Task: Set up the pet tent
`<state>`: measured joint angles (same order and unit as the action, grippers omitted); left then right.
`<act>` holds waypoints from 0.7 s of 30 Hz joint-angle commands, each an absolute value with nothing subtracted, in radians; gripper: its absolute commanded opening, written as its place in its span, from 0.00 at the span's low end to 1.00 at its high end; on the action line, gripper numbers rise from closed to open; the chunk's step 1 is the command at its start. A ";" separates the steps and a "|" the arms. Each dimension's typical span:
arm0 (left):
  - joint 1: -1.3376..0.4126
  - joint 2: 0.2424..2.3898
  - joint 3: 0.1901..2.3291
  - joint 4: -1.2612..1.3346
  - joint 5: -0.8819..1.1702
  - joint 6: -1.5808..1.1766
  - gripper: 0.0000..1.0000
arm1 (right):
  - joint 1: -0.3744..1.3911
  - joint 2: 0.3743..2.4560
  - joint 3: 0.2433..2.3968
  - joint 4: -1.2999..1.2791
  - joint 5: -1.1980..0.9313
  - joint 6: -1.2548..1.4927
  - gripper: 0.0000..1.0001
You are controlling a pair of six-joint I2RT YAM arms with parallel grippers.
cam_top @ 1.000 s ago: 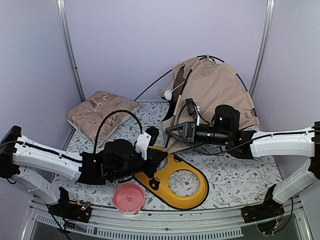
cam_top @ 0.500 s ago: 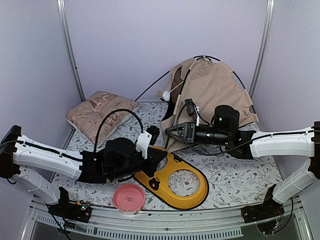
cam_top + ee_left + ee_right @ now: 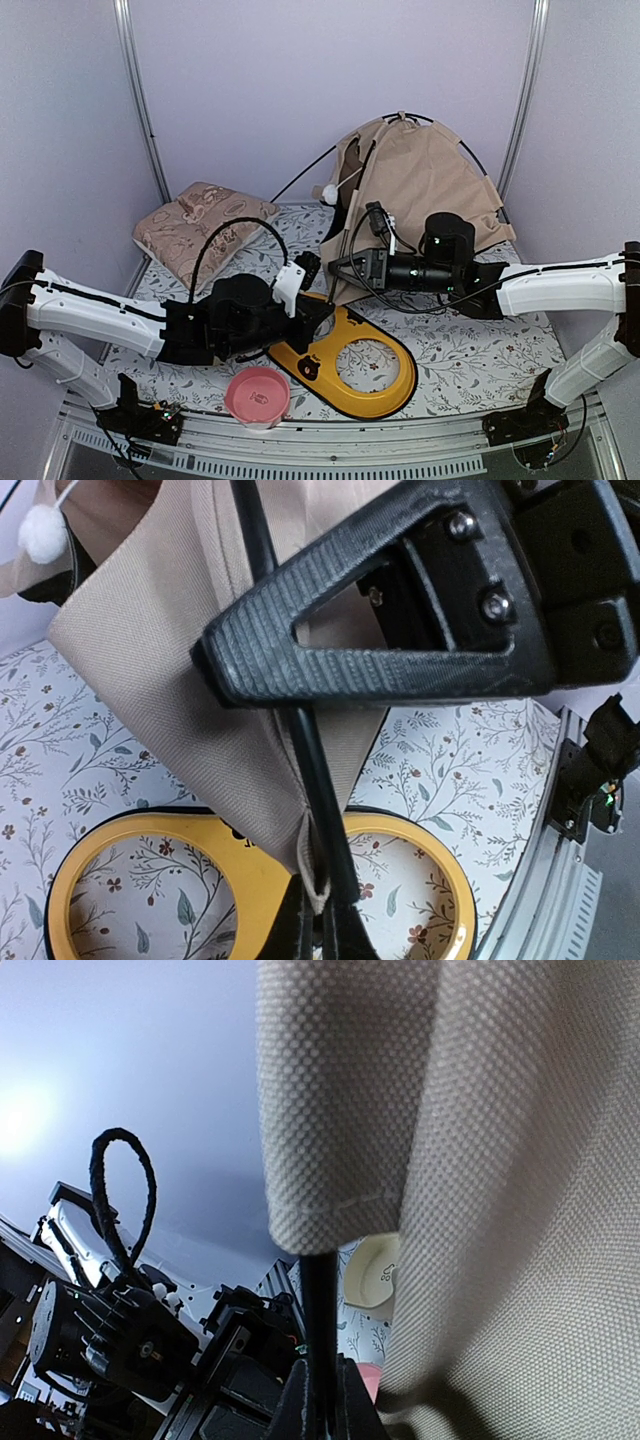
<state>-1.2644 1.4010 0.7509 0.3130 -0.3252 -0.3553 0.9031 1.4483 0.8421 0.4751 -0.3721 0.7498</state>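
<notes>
The beige pet tent (image 3: 430, 190) stands half-raised at the back right, with black poles arching over it and a white pom-pom (image 3: 328, 194) hanging at its left. My left gripper (image 3: 322, 306) is shut on the tent's lower front corner. In the left wrist view my gripper (image 3: 322, 925) pinches the fabric corner (image 3: 180, 650) and the black pole (image 3: 300, 750) together. My right gripper (image 3: 336, 262) is shut on the same pole a little higher. In the right wrist view my gripper (image 3: 320, 1400) clamps the pole (image 3: 318, 1310) just below the fabric sleeve (image 3: 340, 1100).
A yellow double-ring board (image 3: 350, 365) lies on the floral mat under the tent corner, also in the left wrist view (image 3: 200, 880). A pink bowl (image 3: 257, 393) sits at the front. A tan floral pillow (image 3: 200, 225) lies at the back left.
The right gripper has barely moved. The tent's top and pom-pom have shifted slightly left, and the tent's right side has too. The left arm has barely moved.
</notes>
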 commanded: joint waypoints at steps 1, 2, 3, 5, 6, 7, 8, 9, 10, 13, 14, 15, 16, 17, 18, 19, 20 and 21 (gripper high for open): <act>-1.289 1.415 0.717 0.279 -0.259 -0.349 0.00 | 0.876 1.436 0.855 0.510 -0.218 0.762 0.00; -1.295 1.421 0.712 0.282 -0.261 -0.350 0.00 | 0.877 1.433 0.856 0.509 -0.211 0.762 0.00; -1.304 1.425 0.710 0.282 -0.264 -0.350 0.00 | 0.876 1.429 0.857 0.509 -0.204 0.760 0.00; -1.316 1.434 0.707 0.281 -0.269 -0.351 0.00 | 0.876 1.429 0.863 0.509 -0.198 0.758 0.00; -1.320 1.436 0.707 0.281 -0.272 -0.351 0.00 | 0.876 1.429 0.866 0.509 -0.198 0.758 0.00; -1.323 1.439 0.706 0.282 -0.275 -0.352 0.00 | 0.877 1.431 0.867 0.510 -0.197 0.757 0.00; -1.325 1.441 0.704 0.283 -0.276 -0.355 0.00 | 0.877 1.431 0.869 0.511 -0.196 0.758 0.00; -1.325 1.442 0.702 0.285 -0.275 -0.357 0.00 | 0.876 1.431 0.870 0.511 -0.192 0.757 0.00; -1.327 1.443 0.700 0.288 -0.274 -0.359 0.00 | 0.876 1.428 0.869 0.511 -0.187 0.758 0.00; -1.331 1.444 0.697 0.288 -0.275 -0.359 0.00 | 0.874 1.422 0.874 0.511 -0.178 0.758 0.00; -1.331 1.443 0.696 0.288 -0.276 -0.360 0.00 | 0.873 1.423 0.875 0.511 -0.177 0.756 0.00; -1.333 1.441 0.695 0.287 -0.277 -0.360 0.00 | 0.874 1.423 0.876 0.510 -0.176 0.755 0.00; -1.333 1.440 0.694 0.286 -0.279 -0.360 0.00 | 0.873 1.422 0.873 0.510 -0.171 0.755 0.00; -1.333 1.438 0.692 0.286 -0.279 -0.361 0.00 | 0.872 1.420 0.871 0.509 -0.168 0.755 0.00; -1.333 1.436 0.692 0.286 -0.281 -0.362 0.00 | 0.869 1.419 0.868 0.511 -0.166 0.755 0.00; -1.334 1.436 0.690 0.287 -0.280 -0.362 0.00 | 0.867 1.417 0.863 0.511 -0.165 0.756 0.00; -1.335 1.434 0.689 0.286 -0.279 -0.363 0.00 | 0.864 1.415 0.860 0.511 -0.162 0.757 0.00; -1.335 1.434 0.689 0.285 -0.279 -0.362 0.00 | 0.860 1.412 0.854 0.512 -0.161 0.760 0.00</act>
<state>-1.2831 1.4265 0.7261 0.3687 -0.3489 -0.3561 0.9100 1.4479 0.8421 0.4686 -0.3241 0.7509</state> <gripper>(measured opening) 0.012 0.049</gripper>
